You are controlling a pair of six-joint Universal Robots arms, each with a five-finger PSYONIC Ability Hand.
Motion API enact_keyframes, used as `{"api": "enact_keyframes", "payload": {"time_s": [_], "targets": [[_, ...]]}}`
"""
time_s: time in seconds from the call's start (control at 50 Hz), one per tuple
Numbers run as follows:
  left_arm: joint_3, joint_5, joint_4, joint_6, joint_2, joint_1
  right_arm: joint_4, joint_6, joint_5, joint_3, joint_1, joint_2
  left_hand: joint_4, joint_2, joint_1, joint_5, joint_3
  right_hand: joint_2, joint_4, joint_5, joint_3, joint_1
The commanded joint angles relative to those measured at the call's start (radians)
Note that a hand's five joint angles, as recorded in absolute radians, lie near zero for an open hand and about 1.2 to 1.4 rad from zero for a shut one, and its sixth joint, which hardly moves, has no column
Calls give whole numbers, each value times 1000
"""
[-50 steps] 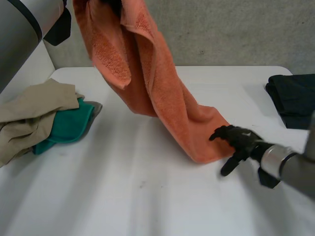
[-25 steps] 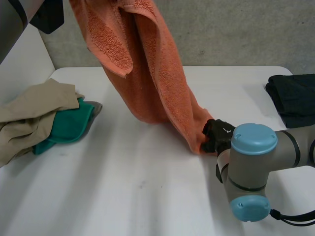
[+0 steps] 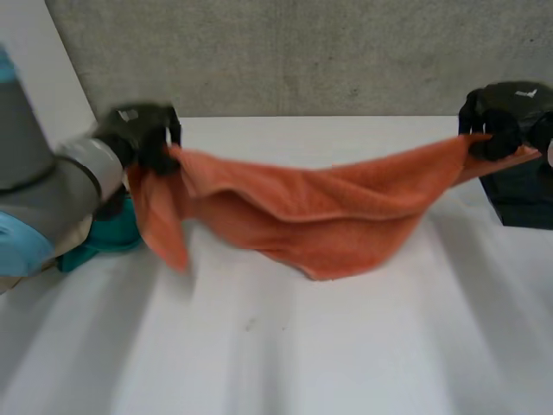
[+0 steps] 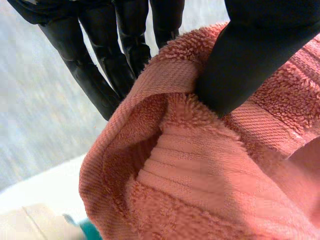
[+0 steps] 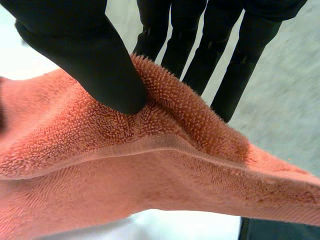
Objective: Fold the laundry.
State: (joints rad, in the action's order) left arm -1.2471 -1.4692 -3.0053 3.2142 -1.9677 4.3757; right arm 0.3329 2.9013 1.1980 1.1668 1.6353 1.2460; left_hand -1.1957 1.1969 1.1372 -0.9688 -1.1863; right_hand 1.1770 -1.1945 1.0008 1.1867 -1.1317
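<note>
Gripping the towel (image 3: 320,212) at both ends, raised off the surface (image 3: 285,346). With the left hand (image 3: 138,134): pinching one end between thumb (image 4: 255,55) and fingers (image 4: 95,80), the ribbed hem bunched and rolled around the thumb tip. With the right hand (image 3: 505,117): pinching the opposite end near its corner, thumb (image 5: 90,60) pressed onto the pile just above the hem, against straight fingers (image 5: 235,75) behind the cloth. Strung from hand to hand and sagging in the middle, lowest about midway between the hands, a little nearer the right one; touching the surface there or just clear of it, cannot tell which. Hanging in a loose flap straight below the left hand. Beneath and just beside the left hand, lying on the surface: a teal cloth (image 3: 104,238), next to a beige cloth (image 4: 30,225). Directly under the right hand, at the far side of the surface: dark clothes (image 3: 523,194).
</note>
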Motion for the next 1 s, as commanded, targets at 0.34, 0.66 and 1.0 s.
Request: {"api": "enact_keyframes", "payload": {"time_s": [0.34, 0.66, 1.0], "targets": [[641, -69, -494, -82, -304, 2, -586, 45, 347, -415, 124, -214, -201, 199, 259, -253, -210, 219, -202, 221, 210, -265], [-21, 69, -699, 4, -318, 48, -374, -76, 91, 85, 139, -195, 22, -23, 36, -30, 13, 219, -202, 221, 210, -265], [-330, 127, -555, 274, -149, 108, -282, -225, 129, 252, 141, -247, 668, -669, -609, 616, 659, 219, -202, 221, 210, -265]]}}
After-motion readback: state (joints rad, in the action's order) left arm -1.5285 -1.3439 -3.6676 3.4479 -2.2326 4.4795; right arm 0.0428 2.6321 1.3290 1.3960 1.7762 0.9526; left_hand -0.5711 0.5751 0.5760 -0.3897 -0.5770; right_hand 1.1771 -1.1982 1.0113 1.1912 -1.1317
